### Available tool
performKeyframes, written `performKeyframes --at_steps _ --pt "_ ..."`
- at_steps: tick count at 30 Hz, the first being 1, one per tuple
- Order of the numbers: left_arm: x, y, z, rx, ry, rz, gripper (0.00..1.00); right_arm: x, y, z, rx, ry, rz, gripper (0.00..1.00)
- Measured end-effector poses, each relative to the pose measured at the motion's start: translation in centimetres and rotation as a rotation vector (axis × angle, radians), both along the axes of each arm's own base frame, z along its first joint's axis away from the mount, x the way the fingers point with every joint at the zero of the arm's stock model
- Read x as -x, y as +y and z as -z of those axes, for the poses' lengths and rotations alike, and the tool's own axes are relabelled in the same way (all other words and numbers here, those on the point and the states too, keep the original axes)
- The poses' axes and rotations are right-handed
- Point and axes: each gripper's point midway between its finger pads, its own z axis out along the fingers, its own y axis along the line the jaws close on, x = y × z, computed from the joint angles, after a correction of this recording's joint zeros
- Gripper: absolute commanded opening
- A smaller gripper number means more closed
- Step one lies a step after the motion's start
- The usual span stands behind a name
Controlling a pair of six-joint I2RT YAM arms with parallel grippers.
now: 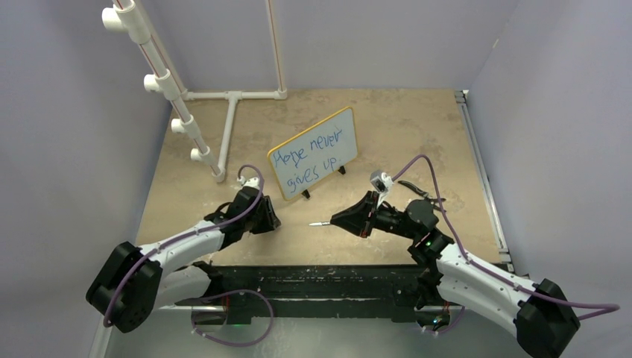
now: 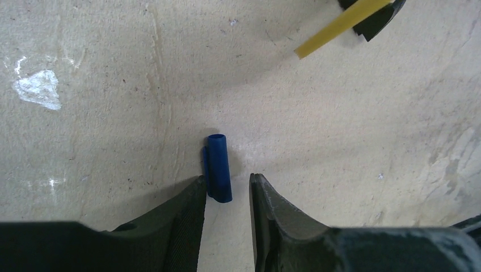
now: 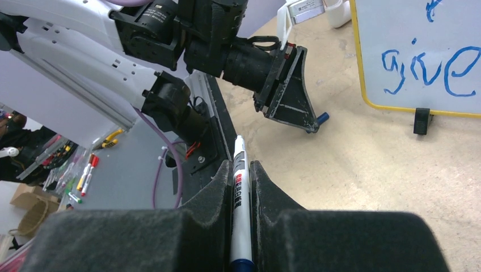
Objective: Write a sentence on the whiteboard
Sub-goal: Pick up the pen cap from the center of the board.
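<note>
The whiteboard point(image 1: 313, 153), yellow-framed on two black feet, stands tilted mid-table. On it the sentence point(image 1: 311, 155) reads "Hope never gives up." in blue. My right gripper point(image 1: 350, 218) is shut on a white marker point(image 3: 239, 181) whose bare tip point(image 1: 317, 223) points left, level with the table. My left gripper point(image 2: 227, 180) is low over the table, open. A blue marker cap point(image 2: 218, 167) lies at its fingertips against the left finger, with a gap to the right one. The right wrist view shows that gripper point(image 3: 309, 127), the cap point(image 3: 322, 118) and part of the writing point(image 3: 431, 71).
A white PVC pipe rack point(image 1: 160, 82) rises at the back left, its T-shaped base point(image 1: 231, 112) on the table. A metal rail point(image 1: 477, 164) runs along the right edge. The board's corner point(image 2: 340, 25) and a foot point(image 2: 377, 20) show beyond the cap.
</note>
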Motion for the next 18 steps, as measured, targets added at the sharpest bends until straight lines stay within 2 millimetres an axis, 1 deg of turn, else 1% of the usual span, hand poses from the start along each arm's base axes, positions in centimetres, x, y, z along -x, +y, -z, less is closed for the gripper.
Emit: performKeyframes --at_steps 7,9,13,18 --pt "-0.17 0.50 0.17 -0.121 -0.012 0.030 0.32 0.00 -0.03 0.46 0.008 0.009 0.002 0.00" --pt "-0.25 0.47 0.22 -0.160 -0.013 0.044 0.29 -0.01 -0.02 0.47 0.008 0.010 0.002 0.00" --pt "-0.33 0.33 0.36 -0.224 -0.021 0.069 0.27 -0.06 -0.02 0.51 0.009 0.010 0.004 0.00" --pt "-0.26 0.39 0.52 -0.300 -0.028 0.079 0.22 -0.27 -0.06 0.69 0.012 0.015 0.016 0.00"
